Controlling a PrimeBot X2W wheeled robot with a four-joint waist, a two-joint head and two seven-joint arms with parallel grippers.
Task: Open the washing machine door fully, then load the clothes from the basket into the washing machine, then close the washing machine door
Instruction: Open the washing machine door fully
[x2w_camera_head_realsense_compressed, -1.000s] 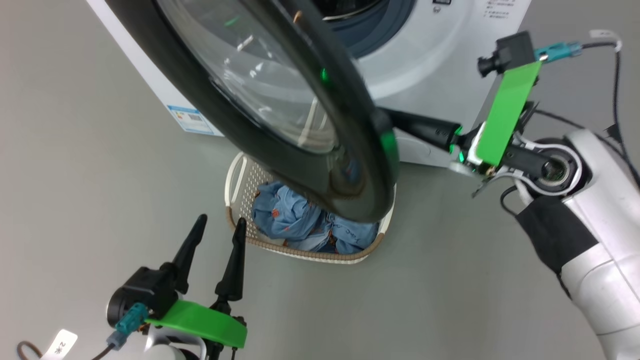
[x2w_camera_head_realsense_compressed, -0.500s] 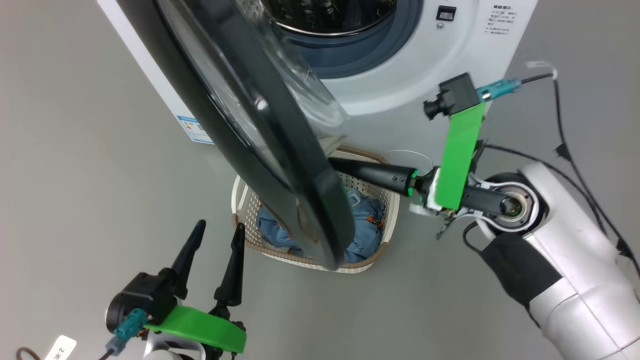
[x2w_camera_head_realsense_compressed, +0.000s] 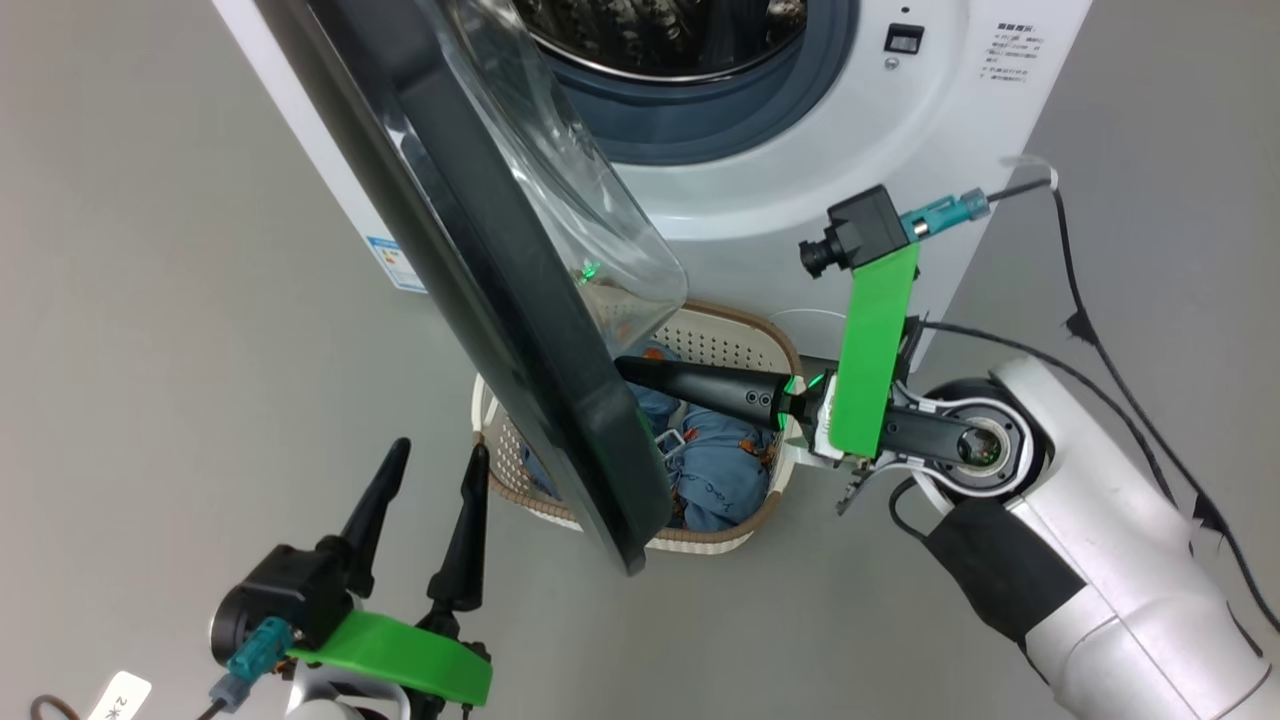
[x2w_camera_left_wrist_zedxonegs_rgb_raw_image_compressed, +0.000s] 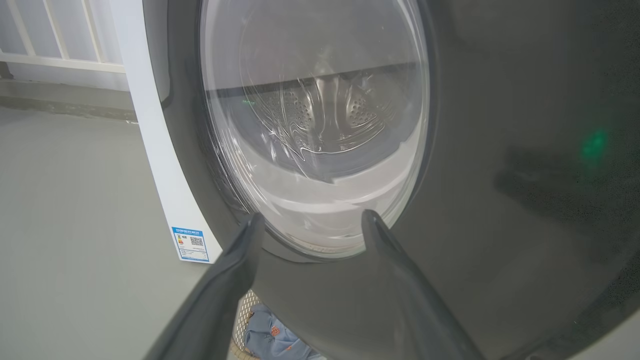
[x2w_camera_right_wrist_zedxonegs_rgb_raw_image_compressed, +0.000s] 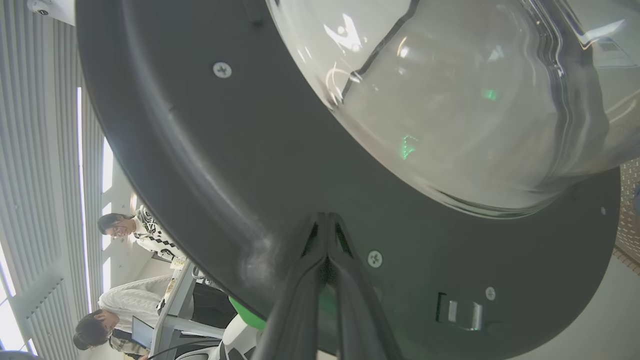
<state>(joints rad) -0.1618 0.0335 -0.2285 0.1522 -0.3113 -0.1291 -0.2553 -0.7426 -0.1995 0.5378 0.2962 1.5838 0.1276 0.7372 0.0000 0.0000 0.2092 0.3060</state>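
We log even, diffuse light; shadows on the floor (x2w_camera_head_realsense_compressed: 150, 300) soft; white glare streaks and green glints on the washing machine door (x2w_camera_right_wrist_zedxonegs_rgb_raw_image_compressed: 400, 125) glass; window strips (x2w_camera_right_wrist_zedxonegs_rgb_raw_image_compressed: 105, 165) blown out, right wrist view bowed at edges; left gripper (x2w_camera_left_wrist_zedxonegs_rgb_raw_image_compressed: 312, 216) blurred close-up.

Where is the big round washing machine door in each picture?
Head view: the washing machine door slants edge-on from top left to the middle, over the basket.
Left wrist view: the door, outer face, covers the centre and right.
Right wrist view: the door, inner face, spans top and middle.
Shared landmark: its bulging glass bowl.
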